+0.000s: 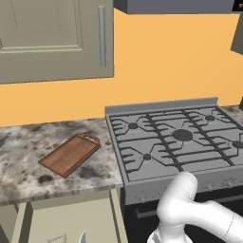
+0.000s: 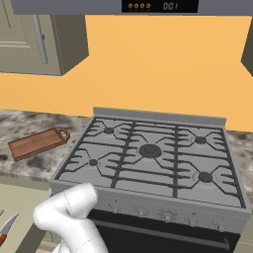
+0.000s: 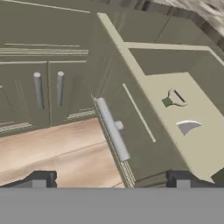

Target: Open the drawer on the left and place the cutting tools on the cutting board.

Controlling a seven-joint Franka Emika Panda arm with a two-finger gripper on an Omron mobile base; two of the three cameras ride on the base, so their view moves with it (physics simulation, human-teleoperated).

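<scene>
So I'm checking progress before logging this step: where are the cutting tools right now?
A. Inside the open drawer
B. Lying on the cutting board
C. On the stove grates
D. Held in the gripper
A: the hand view shows the drawer pulled out with the cutting tools lying inside it, while the cutting board on the counter is bare and the gripper is open with nothing between its fingers.

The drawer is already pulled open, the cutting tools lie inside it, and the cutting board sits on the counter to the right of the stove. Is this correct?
One detail is wrong. The cutting board sits on the counter to the left of the stove, not the right; the left base view shows this. The rest holds: the drawer is pulled open, and the cutting tools lie inside it, as the hand view shows.
</scene>
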